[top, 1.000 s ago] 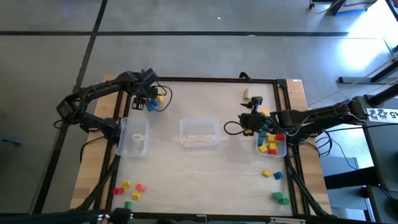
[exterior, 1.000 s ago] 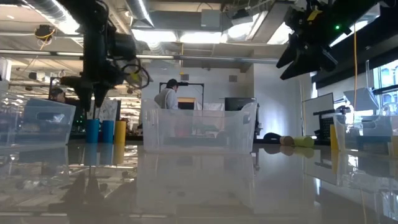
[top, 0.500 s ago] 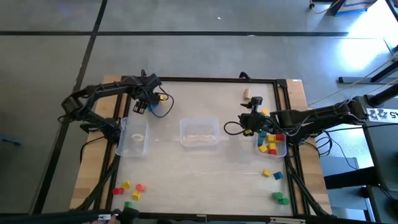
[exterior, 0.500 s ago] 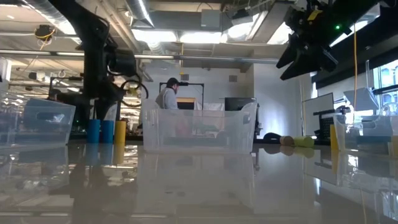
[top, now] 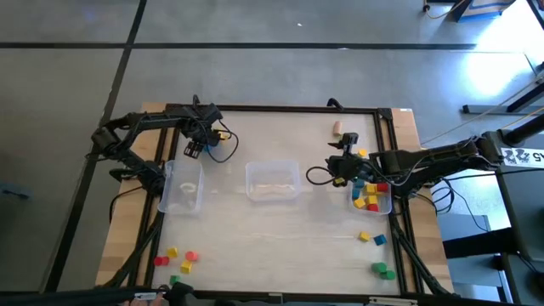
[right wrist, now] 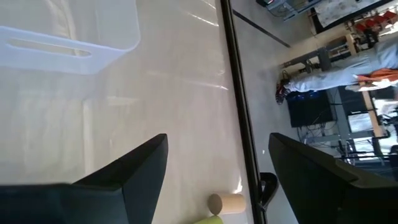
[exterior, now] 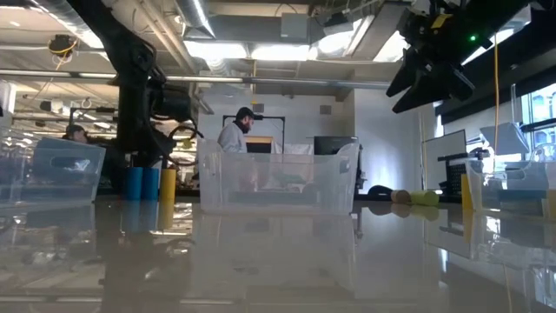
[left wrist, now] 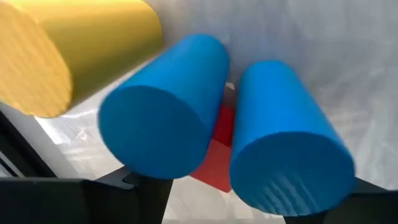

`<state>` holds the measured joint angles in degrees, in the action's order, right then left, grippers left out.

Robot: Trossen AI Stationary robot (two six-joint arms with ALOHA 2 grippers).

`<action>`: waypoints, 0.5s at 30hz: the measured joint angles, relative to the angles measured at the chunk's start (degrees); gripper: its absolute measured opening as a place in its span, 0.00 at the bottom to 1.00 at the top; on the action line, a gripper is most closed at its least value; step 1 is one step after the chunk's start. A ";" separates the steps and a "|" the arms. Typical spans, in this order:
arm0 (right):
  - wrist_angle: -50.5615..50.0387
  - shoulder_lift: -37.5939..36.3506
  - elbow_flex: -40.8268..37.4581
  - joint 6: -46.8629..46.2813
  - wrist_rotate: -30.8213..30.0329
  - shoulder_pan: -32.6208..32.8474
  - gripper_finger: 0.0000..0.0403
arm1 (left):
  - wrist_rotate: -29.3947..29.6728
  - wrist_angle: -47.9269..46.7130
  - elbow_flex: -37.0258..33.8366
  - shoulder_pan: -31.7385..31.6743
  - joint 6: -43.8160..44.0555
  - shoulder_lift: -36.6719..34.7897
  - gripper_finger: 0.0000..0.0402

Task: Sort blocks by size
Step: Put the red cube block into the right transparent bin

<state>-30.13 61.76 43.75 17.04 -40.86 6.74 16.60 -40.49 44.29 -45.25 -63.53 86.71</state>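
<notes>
**Entry: block sort, pick approach at far-left cluster**

- Left gripper (top: 194,150): low over the far-left block cluster, fingers part open, nothing between them. Wrist view fills w/ two blue cylinders (left wrist: 171,118), a yellow cylinder (left wrist: 68,50) beside them, and a red block (left wrist: 214,152) partly hidden under/behind the blues.
- Right gripper (top: 342,166): hangs just left of the right bin (top: 374,208), fingers wide apart, empty. Waiting arm, by the look of it.
- Blocks, whereabouts: cluster at far left under the left gripper; several in the right bin (red, yellow, blue); loose ones at near-left (top: 178,257) and near-right (top: 378,255); tan + green cylinders (top: 342,132) at far right.
- Bins: left bin (top: 183,187) and centre bin (top: 272,181), no blocks seen in either.
- Table (top: 272,238): pale, glossy.

**Step in hand (judged):** take one cylinder from the far-left cluster.

**How to do it well:**
- Pieces sit touching or nearly so; pick one on the cluster's outer edge, not the middle.
- Straddle a single cylinder across its round side, both fingers clear of neighbours before closing.
- Close slowly; round wood may roll or squirt out.
- Lift straight up so neighbours stay put.
- Red block is part-hidden; size can't be told yet, so leave it for later.
- Carry to the nearby left bin, release low.
</notes>
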 joint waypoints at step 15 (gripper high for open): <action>-0.02 0.00 0.00 0.00 0.61 0.00 0.71 | 0.51 -0.04 0.00 0.02 0.45 -0.34 0.33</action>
<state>-30.15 61.76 43.75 17.04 -40.25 6.74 17.11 -40.53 44.30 -45.23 -63.08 86.37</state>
